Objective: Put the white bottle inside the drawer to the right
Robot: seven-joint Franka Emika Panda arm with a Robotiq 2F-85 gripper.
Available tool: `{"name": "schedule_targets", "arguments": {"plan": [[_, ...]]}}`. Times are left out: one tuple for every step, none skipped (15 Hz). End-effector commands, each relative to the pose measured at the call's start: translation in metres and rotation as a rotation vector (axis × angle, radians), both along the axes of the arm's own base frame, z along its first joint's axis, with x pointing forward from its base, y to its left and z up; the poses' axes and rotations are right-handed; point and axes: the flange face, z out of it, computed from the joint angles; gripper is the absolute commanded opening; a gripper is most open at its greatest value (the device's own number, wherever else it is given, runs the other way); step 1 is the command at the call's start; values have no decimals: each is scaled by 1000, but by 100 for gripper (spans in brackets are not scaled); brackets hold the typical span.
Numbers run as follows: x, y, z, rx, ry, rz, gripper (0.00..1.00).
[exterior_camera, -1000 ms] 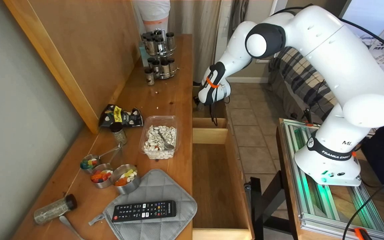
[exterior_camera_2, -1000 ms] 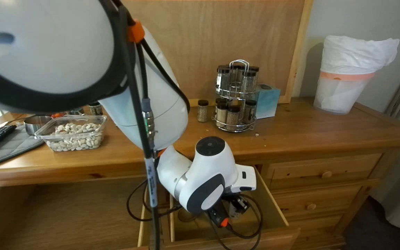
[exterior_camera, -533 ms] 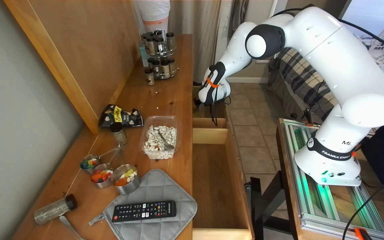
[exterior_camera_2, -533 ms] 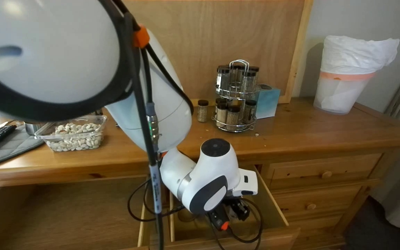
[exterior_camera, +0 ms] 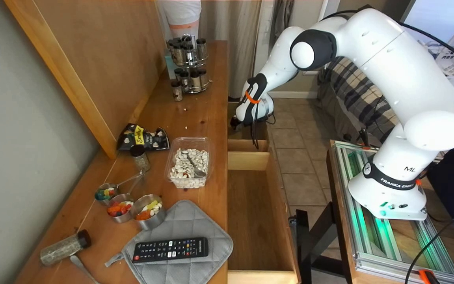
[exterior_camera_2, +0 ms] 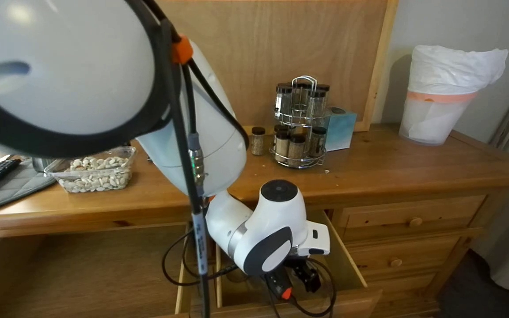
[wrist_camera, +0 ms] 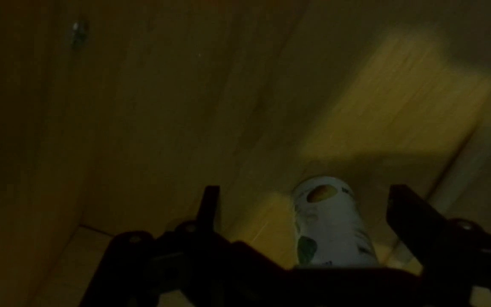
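The white bottle point(wrist_camera: 328, 226), with green and orange marks on its label, is inside the small right-hand drawer point(exterior_camera_2: 346, 266), against pale wood in the dark wrist view. Around it my gripper point(wrist_camera: 305, 194) stands open, one finger on each side with a gap to the bottle. The bottle's lower part in that view is hidden by the gripper's body. In an exterior view the hand dips into the drawer, with a black finger point(exterior_camera_2: 309, 279) showing below it. The bottle cannot be made out clearly in either exterior view.
A longer drawer point(exterior_camera: 248, 161) stands pulled out beside the small one. On the dresser top are a spice rack point(exterior_camera_2: 299, 123), a tub of white beans point(exterior_camera: 189, 163), metal cups, a remote point(exterior_camera: 170, 249) on a grey potholder and a wrapped white container point(exterior_camera_2: 444, 97). Cables loop beside my hand.
My gripper has opened: its visible finger has swung outward from the pale thing beside it. The hand has shifted slightly right and down in an exterior view, staying over the small drawer.
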Motion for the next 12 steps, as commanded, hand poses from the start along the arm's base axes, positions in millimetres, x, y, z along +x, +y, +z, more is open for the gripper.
{"name": "schedule_targets", "arguments": {"plan": [[0,5,28,52,38,33,100],[1,7,37,56,34,46,100],[1,10,48,57,28,62,100],[2,13,60,55,21,79,100],[2,16,72,53,16,98,100],[-1,22,85,60,18,134,100],[-2,26,95,68,19,166,100],[-4,31,104,69,20,194,100],[-6,37,116,88,11,208,100],[-11,45,128,111,14,245,100],[-17,53,140,131,15,288,100],[-23,60,150,147,24,321,100]]}}
